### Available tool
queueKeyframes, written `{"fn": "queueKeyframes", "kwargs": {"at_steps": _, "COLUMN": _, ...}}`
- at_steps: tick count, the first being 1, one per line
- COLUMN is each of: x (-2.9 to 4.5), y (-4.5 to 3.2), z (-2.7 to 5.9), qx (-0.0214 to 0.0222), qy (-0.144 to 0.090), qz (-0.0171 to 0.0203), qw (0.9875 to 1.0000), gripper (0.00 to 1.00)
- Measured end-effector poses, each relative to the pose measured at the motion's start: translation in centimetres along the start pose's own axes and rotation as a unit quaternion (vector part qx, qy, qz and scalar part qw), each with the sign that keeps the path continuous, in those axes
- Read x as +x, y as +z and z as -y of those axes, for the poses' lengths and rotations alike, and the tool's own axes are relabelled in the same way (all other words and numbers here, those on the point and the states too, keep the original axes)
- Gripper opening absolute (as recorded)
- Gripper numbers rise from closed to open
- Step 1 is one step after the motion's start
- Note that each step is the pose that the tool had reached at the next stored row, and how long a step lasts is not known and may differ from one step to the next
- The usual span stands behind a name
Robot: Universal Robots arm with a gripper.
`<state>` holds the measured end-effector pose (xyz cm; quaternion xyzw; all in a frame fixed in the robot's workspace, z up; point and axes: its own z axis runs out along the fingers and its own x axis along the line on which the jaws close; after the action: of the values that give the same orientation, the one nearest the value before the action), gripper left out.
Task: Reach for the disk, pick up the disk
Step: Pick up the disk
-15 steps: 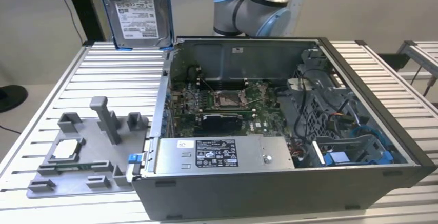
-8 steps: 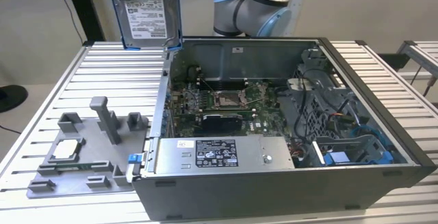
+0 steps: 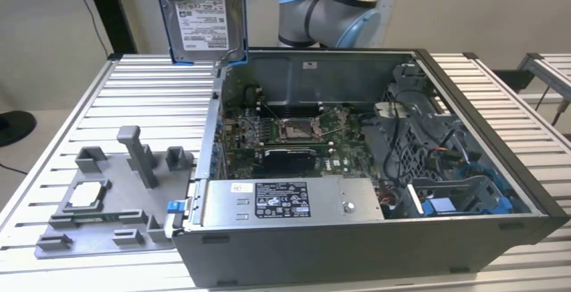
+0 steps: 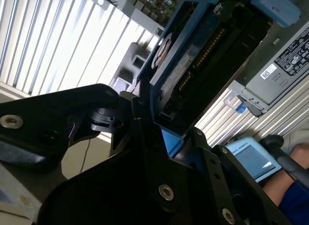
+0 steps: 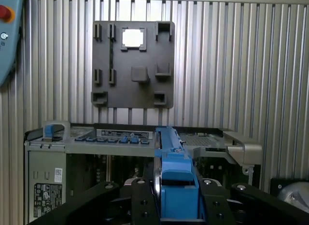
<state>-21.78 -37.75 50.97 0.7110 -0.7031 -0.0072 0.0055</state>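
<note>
1. Clearly, the black two-fingered gripper (image 5: 176,189) is clenched on the disk (image 3: 203,21), a flat silver-grey metal hard drive with a white printed label in a blue plastic bracket. Its fingers (image 4: 126,119) press on opposite sides of the blue frame.
2. In the exterior view the disk hangs upright in the air, label facing the camera. It is above the far corner of the open dark grey computer case (image 3: 499,172), on that view's left, and touches neither the case nor the ribbed grey metal table (image 3: 80,105).
3. The lift appears done, so the job now is holding well. The squeeze should stay firm on the plastic bracket, not on the labelled face. The drive is best kept vertical so its lower edge stays clear of the case wall.
4. The silver and blue arm (image 3: 330,5) stands behind the case at the table's far edge. Judging by the first wrist view, the tool points down, looking along the disk (image 5: 169,152) to the case and the dark grey fixture tray (image 5: 133,94) beyond.
</note>
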Motion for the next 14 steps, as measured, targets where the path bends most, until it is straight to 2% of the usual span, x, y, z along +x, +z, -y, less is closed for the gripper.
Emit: {"fn": "queueKeyframes", "kwargs": {"at_steps": 14, "x": 0.03, "y": -0.05, "z": 2.51, "qx": 0.0, "qy": 0.0, "qz": 0.0, "qw": 1.0, "gripper": 0.0}}
